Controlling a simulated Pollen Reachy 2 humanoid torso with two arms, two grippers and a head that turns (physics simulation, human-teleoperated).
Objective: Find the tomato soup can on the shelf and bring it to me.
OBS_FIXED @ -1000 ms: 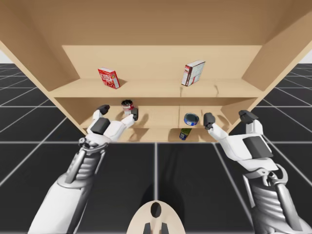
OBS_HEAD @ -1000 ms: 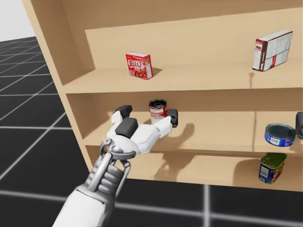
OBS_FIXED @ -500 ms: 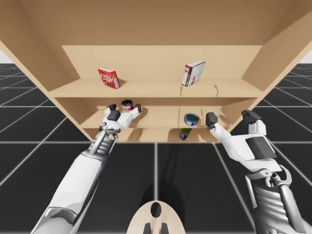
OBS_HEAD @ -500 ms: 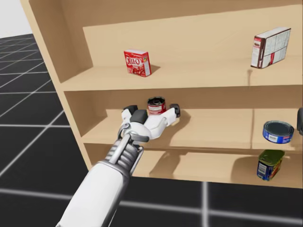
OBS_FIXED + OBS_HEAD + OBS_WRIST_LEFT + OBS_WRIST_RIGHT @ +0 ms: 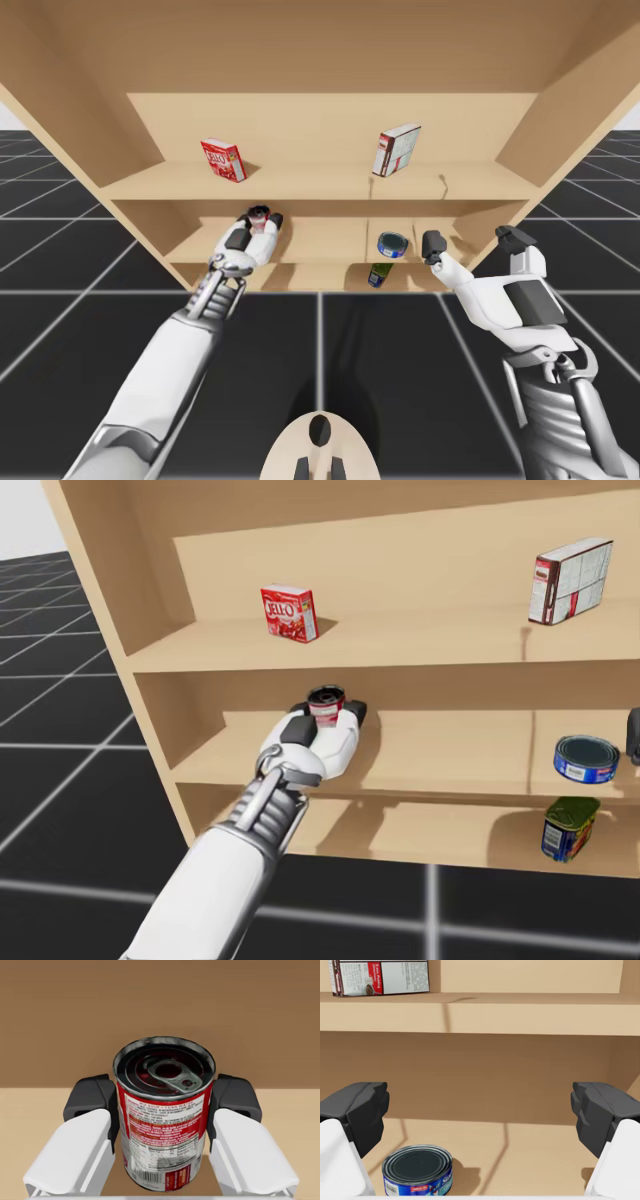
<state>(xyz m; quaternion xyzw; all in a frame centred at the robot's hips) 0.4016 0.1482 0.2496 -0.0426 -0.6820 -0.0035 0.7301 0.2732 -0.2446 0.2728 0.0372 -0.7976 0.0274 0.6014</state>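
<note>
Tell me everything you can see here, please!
shelf: one, light wood, three levels
red box: one, red, top level, left side
white box: one, white and red, top level, right side
red can: one, red and white, middle level, upright
blue can: one, blue, flat, middle level, right side
green can: one, green and blue, bottom level, under the blue can
left tool: one, white and black, shut on the red can
right tool: one, white and black, open, near the blue can

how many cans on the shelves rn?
3. Tall red tomato soup can on the middle shelf, gripped by my left gripper; flat blue can further right on it; green-topped can on the bottom shelf below that. My arm may hide others.
</note>
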